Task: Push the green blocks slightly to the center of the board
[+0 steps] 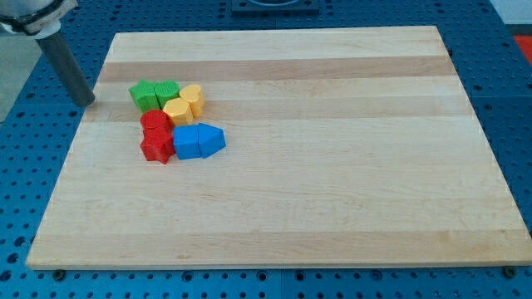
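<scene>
Two green blocks (155, 95) sit upper left on our worktop (332, 166), touching yellow blocks (184, 104).
Our tip (87, 102) rests just left of them, apart; no fingers fitted, so no state to tell.

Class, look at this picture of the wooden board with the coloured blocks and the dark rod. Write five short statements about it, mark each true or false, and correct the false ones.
1. The two green blocks sit at the top left of the cluster. True.
2. My tip is pressing on the blue blocks. False: it stands at the light wooden board's left edge, to the view's left of the green blocks and apart from them.
3. The two yellow blocks lie directly right of the green ones. True.
4. The two red blocks lie above the green ones. False: they lie below them.
5. All blocks lie in the board's right half. False: all are in its left half.
</scene>
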